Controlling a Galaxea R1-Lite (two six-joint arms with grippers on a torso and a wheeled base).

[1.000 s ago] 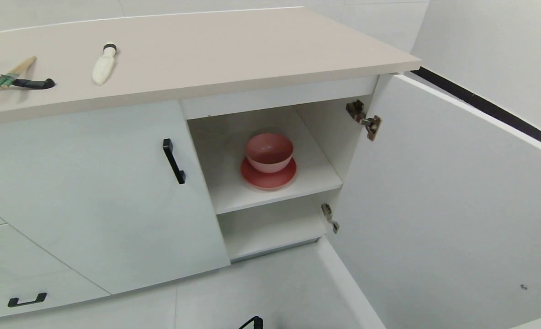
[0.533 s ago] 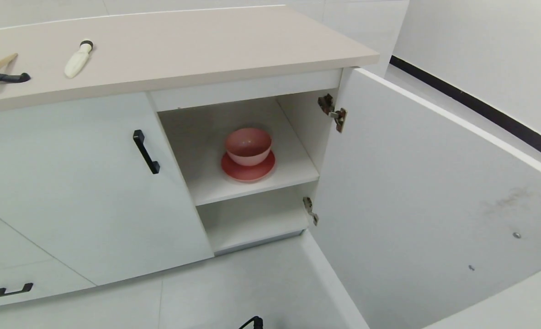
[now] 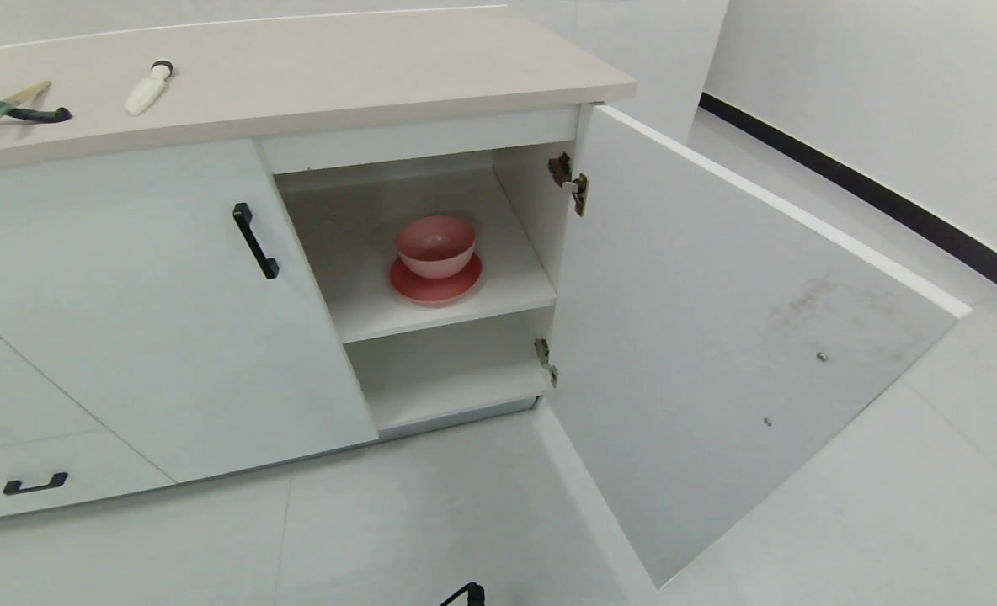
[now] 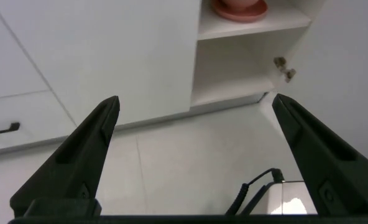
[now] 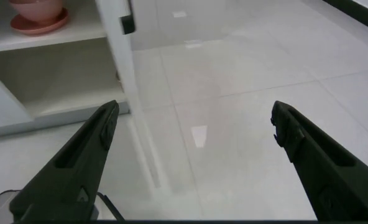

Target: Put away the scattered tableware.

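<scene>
A pink bowl (image 3: 435,244) sits on a red plate (image 3: 433,291) on the upper shelf (image 3: 503,296) of an open cabinet. The left wrist view catches the plate (image 4: 240,9) on the shelf edge, far ahead of my left gripper (image 4: 195,102), which hangs open above the floor with nothing between its fingers. My right gripper (image 5: 194,109) is open too, over the floor tiles beside the swung-out door edge (image 5: 119,68). The bowl (image 5: 38,6) and plate (image 5: 42,23) lie beyond it. On the countertop (image 3: 338,59) lie a white-handled utensil (image 3: 146,87) and wooden chopsticks (image 3: 18,94).
The right cabinet door (image 3: 701,320) stands wide open over the floor. The left door (image 3: 128,320) with a black handle (image 3: 254,240) is closed. A lower shelf (image 3: 439,396) is bare. A black utensil (image 3: 27,113) lies beside the chopsticks. Drawers (image 3: 35,484) sit at the lower left.
The whole head view has shifted and pulled back, so the camera moved and more floor shows. Bowl and plate keep their place on the shelf.
</scene>
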